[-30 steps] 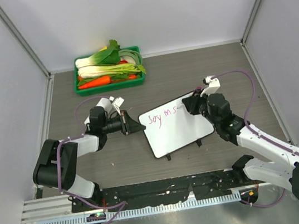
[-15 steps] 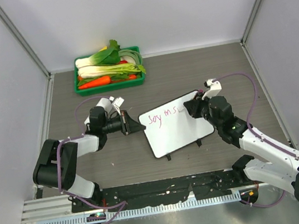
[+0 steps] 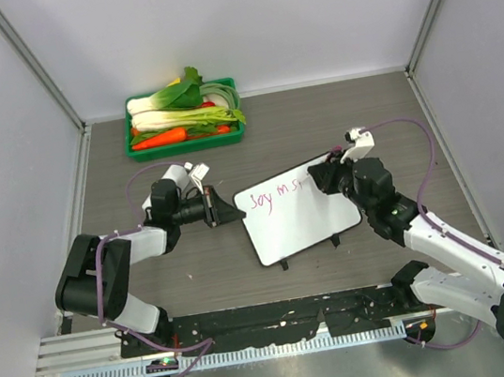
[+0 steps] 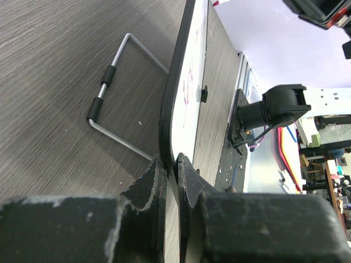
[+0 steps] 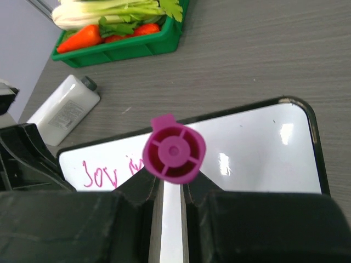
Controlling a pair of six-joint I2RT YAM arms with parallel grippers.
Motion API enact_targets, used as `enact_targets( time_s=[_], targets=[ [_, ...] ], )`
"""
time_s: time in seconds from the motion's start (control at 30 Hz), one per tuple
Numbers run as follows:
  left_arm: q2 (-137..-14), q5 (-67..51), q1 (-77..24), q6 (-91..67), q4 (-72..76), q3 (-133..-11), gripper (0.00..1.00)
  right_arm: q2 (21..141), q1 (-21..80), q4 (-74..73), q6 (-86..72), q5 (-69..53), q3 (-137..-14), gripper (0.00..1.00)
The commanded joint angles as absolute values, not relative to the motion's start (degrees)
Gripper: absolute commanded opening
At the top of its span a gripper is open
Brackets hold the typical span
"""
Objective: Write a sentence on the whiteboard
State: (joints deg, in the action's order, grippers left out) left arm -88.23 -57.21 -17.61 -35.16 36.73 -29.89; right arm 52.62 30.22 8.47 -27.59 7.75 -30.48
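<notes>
The whiteboard (image 3: 297,220) stands tilted on its wire legs in the middle of the table. My left gripper (image 3: 228,209) is shut on its left edge, and in the left wrist view its jaws (image 4: 171,169) pinch the dark rim of the whiteboard (image 4: 176,87). The sentence (image 3: 275,194) is a few pink letters along the board's top left; in the right wrist view the sentence (image 5: 103,173) shows the same letters. My right gripper (image 3: 325,179) is shut on a pink marker (image 5: 174,155) and stands over the whiteboard (image 5: 258,159) at its upper right. The marker's tip is hidden.
A green tray (image 3: 187,142) of vegetables sits at the back left. In the right wrist view, a small white bottle (image 5: 63,109) lies on the table behind the board's left end. A wire stand (image 4: 107,87) props the board. Grey walls close both sides.
My right gripper with the marker shifted slightly down and right, then back, over the board's top edge. The last pink stroke has changed shape. The left arm has not moved.
</notes>
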Motion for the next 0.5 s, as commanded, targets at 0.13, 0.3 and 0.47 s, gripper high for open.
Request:
enact_targets(
  time_s=[0.13, 0.3, 0.47],
  targets=[
    [-89.65, -57.57, -18.19, -31.38, 34.72, -29.79, 0.0, 55.28, 29.88, 12.39, -27.25, 10.11, -36.82, 0.01],
    [-89.65, -57.66, -18.28, -31.38, 34.72, -29.71, 0.0, 57.3, 29.71, 13.27, -27.42, 10.46, -36.04, 0.01],
    [-89.82, -57.57, -18.19, -31.46, 34.54, -29.79, 0.0, 58.01, 29.62, 13.53, -27.33, 10.55, -34.11, 0.01]
  ],
)
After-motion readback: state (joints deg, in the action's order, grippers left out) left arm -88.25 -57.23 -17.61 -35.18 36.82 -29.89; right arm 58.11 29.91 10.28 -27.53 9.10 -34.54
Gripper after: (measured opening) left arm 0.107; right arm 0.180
